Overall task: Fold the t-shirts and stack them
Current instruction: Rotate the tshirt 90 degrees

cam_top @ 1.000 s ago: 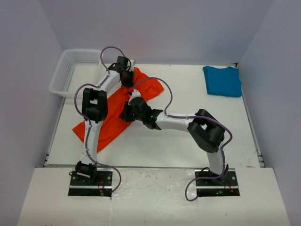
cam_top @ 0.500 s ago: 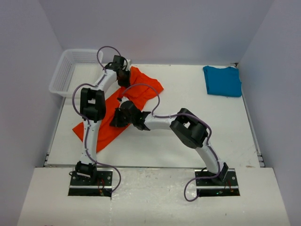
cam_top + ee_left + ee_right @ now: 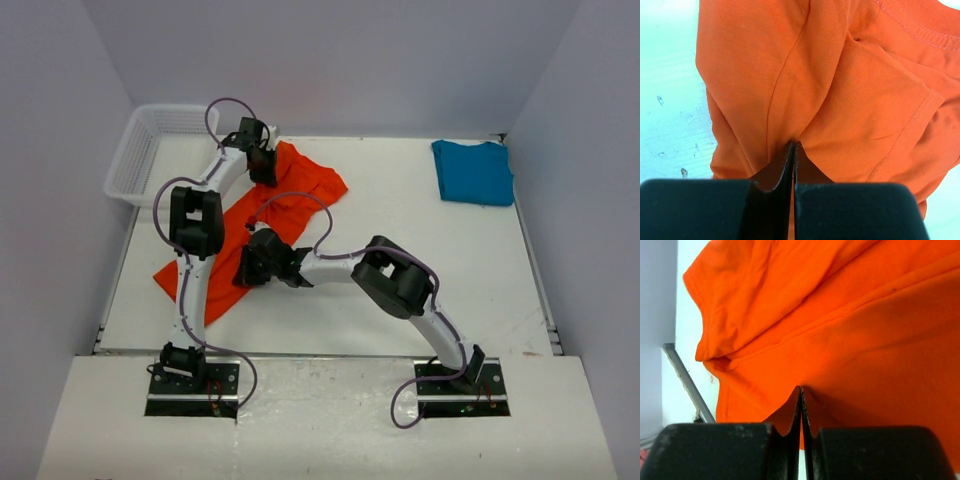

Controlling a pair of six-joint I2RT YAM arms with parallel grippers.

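Top external view: orange-red t-shirt [image 3: 305, 185] gripped at two spots.
Left gripper [image 3: 263, 172] and right gripper [image 3: 247, 268] each pinch its cloth, jaws together; teal-blue t-shirt [image 3: 474, 172] lies folded, well apart.

From my feed, the white counter [image 3: 400, 290] fills a shallow booth: a plain pale lavender-grey back wall [image 3: 350, 60] along its far edge, with matching left wall [image 3: 50, 250] and right wall [image 3: 590, 200] closing in the sides. I see a thin metal strip [image 3: 115, 270] running down the counter's left edge and another down the right. A white board [image 3: 330, 420] lies along the near edge. A white mesh basket [image 3: 140, 150] sits at the far-left corner. Light is even and soft, shadows faint. Close up, the counter surface shows small dark scuffs [image 3: 670, 140].
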